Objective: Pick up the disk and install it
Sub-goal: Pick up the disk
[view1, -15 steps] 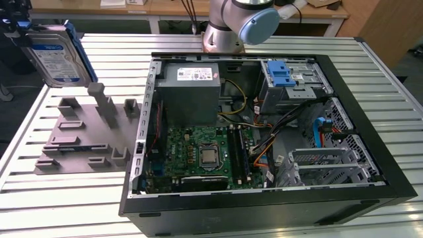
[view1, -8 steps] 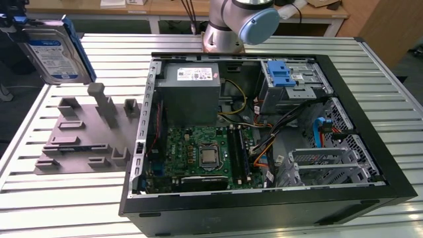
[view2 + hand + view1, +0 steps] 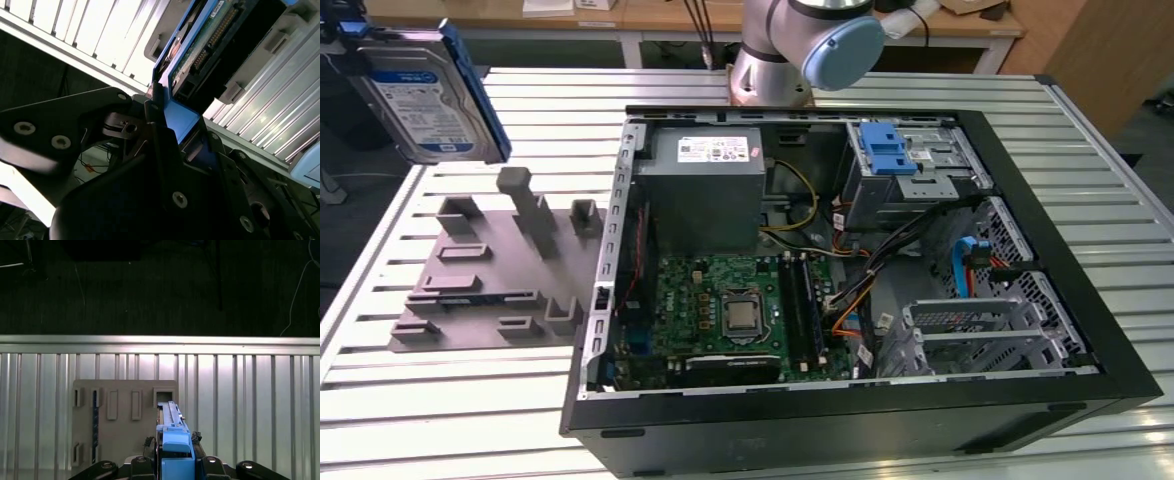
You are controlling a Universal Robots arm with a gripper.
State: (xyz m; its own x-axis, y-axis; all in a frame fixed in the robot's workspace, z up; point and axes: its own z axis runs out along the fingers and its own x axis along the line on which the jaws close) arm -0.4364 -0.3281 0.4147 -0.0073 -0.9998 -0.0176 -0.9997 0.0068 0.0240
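Clenched on the blue end tab of the disk (image 3: 172, 427), the hand (image 3: 176, 462) is seen in both wrist views with a finger pressed to each side of the tab. The disk is held upright in the air, touching nothing else, above the far corner of the desk (image 3: 454, 420) at the exterior view's left. The grey slotted fixture (image 3: 494, 270) lies on the desk below it, just beside the open computer case (image 3: 854, 425). The picking-up is judged done and the carrying stage is taken to be in hand, since the disk is well apart from the grey drive cage (image 3: 914, 170) in the case's near right corner. Installing is judged to call for the disk being brought over the case wall, turned to match the cage opening, and kept squarely gripped so that nothing is snagged on the loose cables (image 3: 847, 298).
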